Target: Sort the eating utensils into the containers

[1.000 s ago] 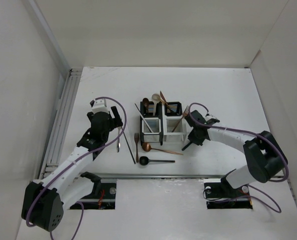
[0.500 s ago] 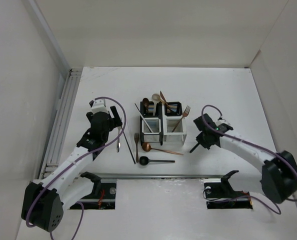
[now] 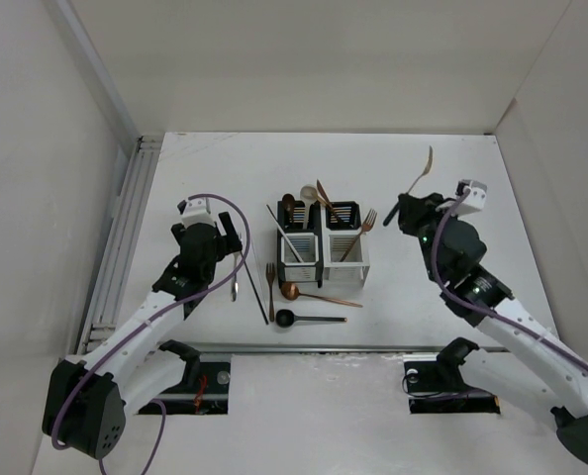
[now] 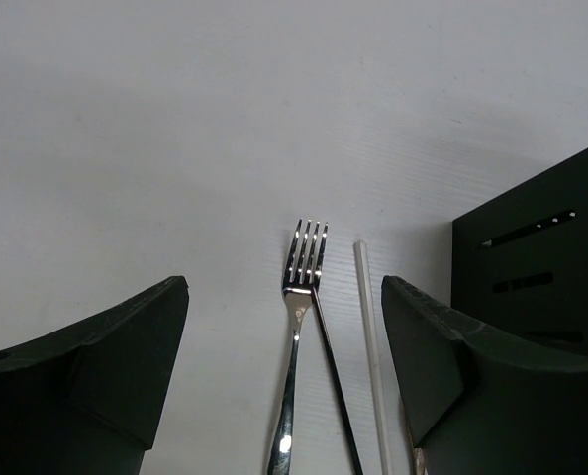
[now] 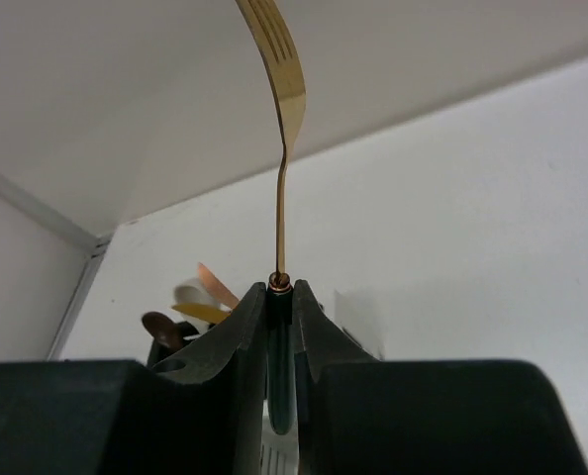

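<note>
My right gripper point(image 3: 406, 208) point(image 5: 281, 289) is shut on the dark handle of a gold fork point(image 3: 426, 164) point(image 5: 280, 69), held up in the air with its tines upward, right of the containers point(image 3: 319, 237). The block has two black compartments behind and two white in front, and several utensils stand in it. My left gripper point(image 3: 229, 240) point(image 4: 284, 297) hangs open above a silver fork point(image 3: 235, 279) point(image 4: 296, 336) on the table. A black chopstick point(image 4: 336, 381) and a white chopstick point(image 4: 369, 336) lie beside that fork.
In front of the containers lie a copper fork point(image 3: 270, 277), a copper spoon point(image 3: 314, 294), a black spoon point(image 3: 309, 319) and a black chopstick point(image 3: 257, 287). A black compartment wall point(image 4: 546, 267) stands right of my left gripper. White walls enclose the table.
My right arm has swung up and to the right, away from the white compartment, carrying the gold fork. The left arm has not moved.
</note>
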`<state>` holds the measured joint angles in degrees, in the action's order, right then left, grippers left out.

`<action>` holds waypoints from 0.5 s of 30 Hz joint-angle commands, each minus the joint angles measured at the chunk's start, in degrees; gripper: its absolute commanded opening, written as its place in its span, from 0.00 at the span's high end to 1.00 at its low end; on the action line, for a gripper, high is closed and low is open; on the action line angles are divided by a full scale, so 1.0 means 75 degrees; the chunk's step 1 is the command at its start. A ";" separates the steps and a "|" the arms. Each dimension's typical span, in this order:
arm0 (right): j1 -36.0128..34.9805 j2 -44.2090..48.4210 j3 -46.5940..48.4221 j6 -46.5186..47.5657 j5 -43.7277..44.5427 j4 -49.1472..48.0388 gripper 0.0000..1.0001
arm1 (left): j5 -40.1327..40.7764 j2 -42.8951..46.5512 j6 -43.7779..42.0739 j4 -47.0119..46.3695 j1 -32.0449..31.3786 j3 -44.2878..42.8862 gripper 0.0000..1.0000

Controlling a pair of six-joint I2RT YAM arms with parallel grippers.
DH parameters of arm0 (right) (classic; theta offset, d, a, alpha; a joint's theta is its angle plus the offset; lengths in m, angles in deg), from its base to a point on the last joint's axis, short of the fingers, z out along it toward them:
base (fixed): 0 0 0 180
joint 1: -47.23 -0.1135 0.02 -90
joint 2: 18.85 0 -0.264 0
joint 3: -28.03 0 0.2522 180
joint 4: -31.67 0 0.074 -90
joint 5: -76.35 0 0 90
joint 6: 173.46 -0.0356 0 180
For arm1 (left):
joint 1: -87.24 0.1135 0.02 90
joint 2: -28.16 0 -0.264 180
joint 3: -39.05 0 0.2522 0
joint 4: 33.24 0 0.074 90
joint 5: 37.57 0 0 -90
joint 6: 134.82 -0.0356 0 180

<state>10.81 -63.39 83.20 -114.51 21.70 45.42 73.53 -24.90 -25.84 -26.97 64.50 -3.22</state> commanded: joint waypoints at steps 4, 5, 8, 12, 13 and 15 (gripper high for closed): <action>-0.0147 -0.1279 -0.0294 0.2698 -0.2590 -0.4483 1.00 | 0.0116 0.0102 -0.0047 -0.0256 0.0114 -0.0030 0.23; -0.0217 -0.1675 -0.0295 0.2803 -0.2802 -0.4591 1.00 | 0.0116 0.0102 -0.0047 -0.0256 0.0114 -0.0100 0.23; -0.0404 -0.2251 -0.0295 0.3142 -0.3377 -0.4908 1.00 | 0.0116 0.0031 -0.0047 -0.0256 0.0114 -0.0101 0.23; -0.0499 -0.2628 -0.0446 0.3214 -0.3858 -0.4991 1.00 | 0.0116 0.0031 -0.0047 -0.0185 0.0114 -0.0101 0.23; -0.0568 -0.2629 -0.0528 0.3214 -0.3858 -0.4991 1.00 | 0.0116 0.0031 -0.0047 -0.0185 0.0114 -0.0101 0.23; -0.0569 -0.2629 -0.0879 0.3214 -0.3858 -0.5142 1.00 | 0.0116 0.0031 -0.0047 -0.0185 0.0114 -0.0101 0.23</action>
<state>7.01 -83.95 78.35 -92.36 -3.91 14.34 73.58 -24.94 -25.86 -26.95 65.20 -3.22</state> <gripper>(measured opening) 0.174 0.765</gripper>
